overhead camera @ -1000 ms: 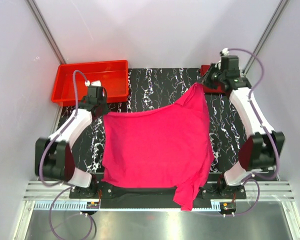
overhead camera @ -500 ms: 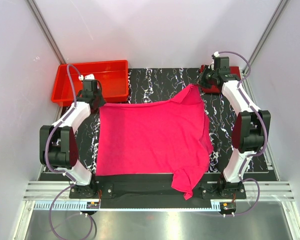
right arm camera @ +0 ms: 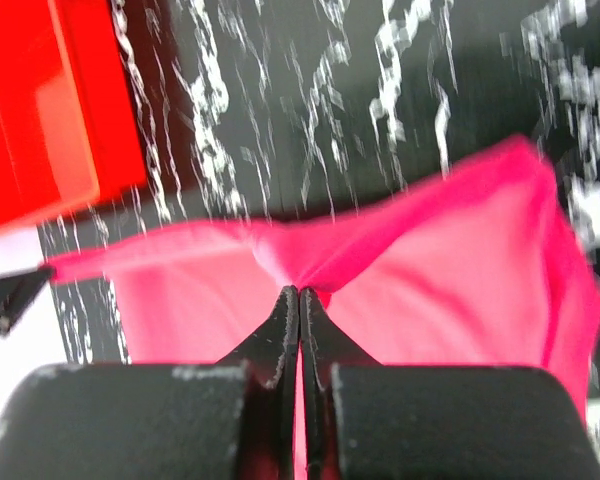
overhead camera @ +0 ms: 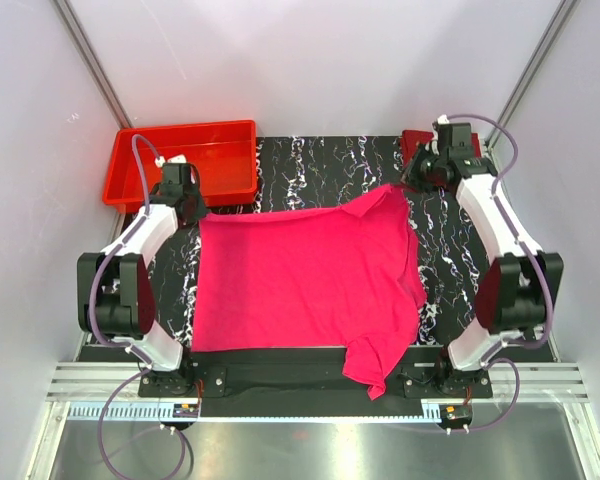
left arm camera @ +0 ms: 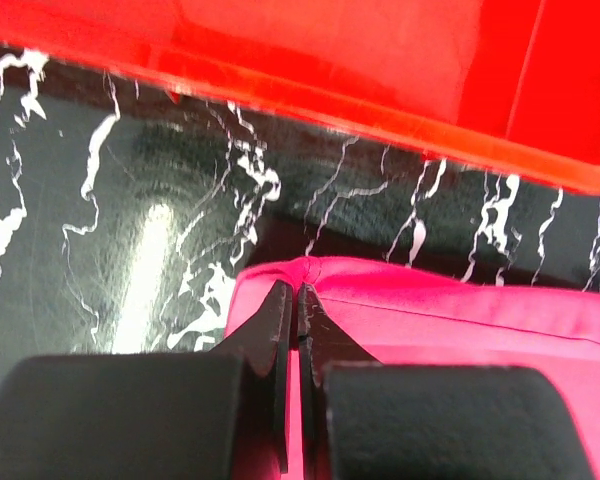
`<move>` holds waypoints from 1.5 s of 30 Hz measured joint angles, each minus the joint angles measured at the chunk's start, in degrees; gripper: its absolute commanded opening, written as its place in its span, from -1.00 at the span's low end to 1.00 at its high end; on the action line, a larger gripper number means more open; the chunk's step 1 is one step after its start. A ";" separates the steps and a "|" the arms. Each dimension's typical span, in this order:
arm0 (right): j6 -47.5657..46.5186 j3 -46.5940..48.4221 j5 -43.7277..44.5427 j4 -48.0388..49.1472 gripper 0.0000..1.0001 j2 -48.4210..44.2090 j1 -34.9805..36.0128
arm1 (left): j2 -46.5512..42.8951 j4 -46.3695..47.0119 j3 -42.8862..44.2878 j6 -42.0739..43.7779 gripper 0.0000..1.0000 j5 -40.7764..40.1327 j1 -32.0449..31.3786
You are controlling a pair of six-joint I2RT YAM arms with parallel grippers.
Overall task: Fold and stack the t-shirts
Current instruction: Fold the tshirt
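Left hand (left arm camera: 298, 291) and right hand (right arm camera: 298, 292) each pinch a far corner of the shirt (overhead camera: 310, 280); pulling evenly apart should flatten it wrinkle-free on the surface (overhead camera: 310, 160).

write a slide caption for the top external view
Left gripper and right gripper each pinch a far corner of the magenta-pink t-shirt spread on the table beside a red tray

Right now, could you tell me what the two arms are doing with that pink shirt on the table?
Both arms hold the bright magenta-pink cloth t-shirt by its far edge. The left end effector is shut on the far-left corner, near the rigid red plastic tray. The right end effector is shut on the far-right corner. The shirt lies spread across the black marbled table, one part draping over the near edge. It does not look folded yet.
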 measured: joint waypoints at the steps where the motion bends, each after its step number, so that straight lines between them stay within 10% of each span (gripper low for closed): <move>1: 0.13 -1.55 0.00 -0.94 -1.00 -1.70 0.00 | -0.24 -0.46 -0.22 -0.04 -1.00 0.13 0.00; 17: 0.31 -17.53 -0.22 -14.36 -1.00 -16.28 0.00 | -2.14 -12.81 -2.34 -1.81 -1.00 0.66 0.11; 45: -0.20 -22.36 0.48 -15.58 -1.00 -15.65 -0.22 | 2.51 -15.21 -4.92 -4.55 -1.00 1.25 0.11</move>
